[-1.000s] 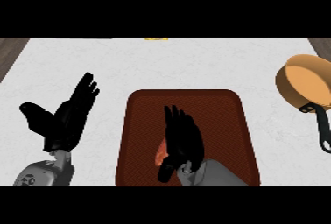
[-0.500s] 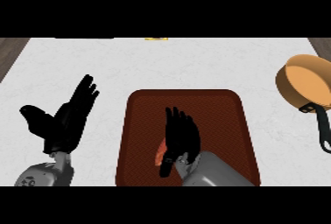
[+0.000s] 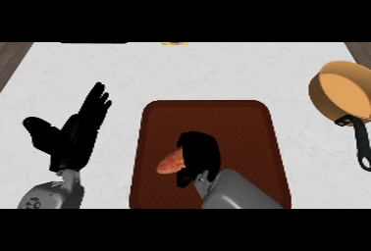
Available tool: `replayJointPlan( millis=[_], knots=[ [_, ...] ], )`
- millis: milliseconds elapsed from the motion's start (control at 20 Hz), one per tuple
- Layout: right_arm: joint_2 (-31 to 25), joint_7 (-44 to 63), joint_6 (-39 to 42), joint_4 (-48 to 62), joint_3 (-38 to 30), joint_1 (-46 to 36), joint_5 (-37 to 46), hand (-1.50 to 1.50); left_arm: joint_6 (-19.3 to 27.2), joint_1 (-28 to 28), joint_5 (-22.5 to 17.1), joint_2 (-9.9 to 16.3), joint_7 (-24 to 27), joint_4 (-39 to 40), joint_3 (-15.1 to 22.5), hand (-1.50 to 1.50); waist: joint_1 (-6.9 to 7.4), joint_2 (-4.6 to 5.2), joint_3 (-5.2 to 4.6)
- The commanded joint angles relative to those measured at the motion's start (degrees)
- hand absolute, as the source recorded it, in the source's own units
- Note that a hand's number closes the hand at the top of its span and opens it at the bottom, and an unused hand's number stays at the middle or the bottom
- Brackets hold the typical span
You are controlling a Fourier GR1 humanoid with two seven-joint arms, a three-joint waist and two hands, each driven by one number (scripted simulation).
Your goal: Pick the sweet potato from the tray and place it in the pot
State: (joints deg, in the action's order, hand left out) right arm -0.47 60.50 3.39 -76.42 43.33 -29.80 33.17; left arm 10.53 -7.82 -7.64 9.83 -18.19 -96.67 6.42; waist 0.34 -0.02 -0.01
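- Since the earlier frame, the right hand has curled its fingers, which were straight over the tray; they now close on the sweet potato.
- No writing can be read.
- White marbled desk, with dark wood at its far corners.
- Sweet potato lies in the tray's near left part, long axis running near-left to far-right.
- Left hand rests open at left, fingers straight.
- Orange pot sits far right, well apart.
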Motion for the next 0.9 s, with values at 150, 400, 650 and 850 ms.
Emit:
replayJointPlan(
  millis=[150,400,650,850],
  knots=[
    [0.5,4.3,-3.8,0.0,3.8,-2.0,0.4,1.5,-2.0,2.1,0.1,-0.2,-0.6,-1.9,-1.7,0.0,0.14,-0.02,0.0],
    [-4.7,2.6,-4.4,-3.5,-2.4,3.1,4.3,1.5,-0.5,0.4,1.3,-1.2,-1.4,-1.3,-1.8,0.0,-0.99,-0.17,0.0],
    [-25.2,3.1,-6.1,-2.1,-24.1,7.4,-0.1,1.5,1.2,3.9,1.3,-0.2,-1.1,-1.9,-4.3,0.0,-7.92,-0.98,0.04],
    [-38.7,-0.4,-3.3,-4.7,-33.3,12.0,-2.2,1.5,0.3,4.8,0.8,-0.4,0.0,-3.2,-4.0,0.0,-6.26,-1.1,-0.06]
  ],
)
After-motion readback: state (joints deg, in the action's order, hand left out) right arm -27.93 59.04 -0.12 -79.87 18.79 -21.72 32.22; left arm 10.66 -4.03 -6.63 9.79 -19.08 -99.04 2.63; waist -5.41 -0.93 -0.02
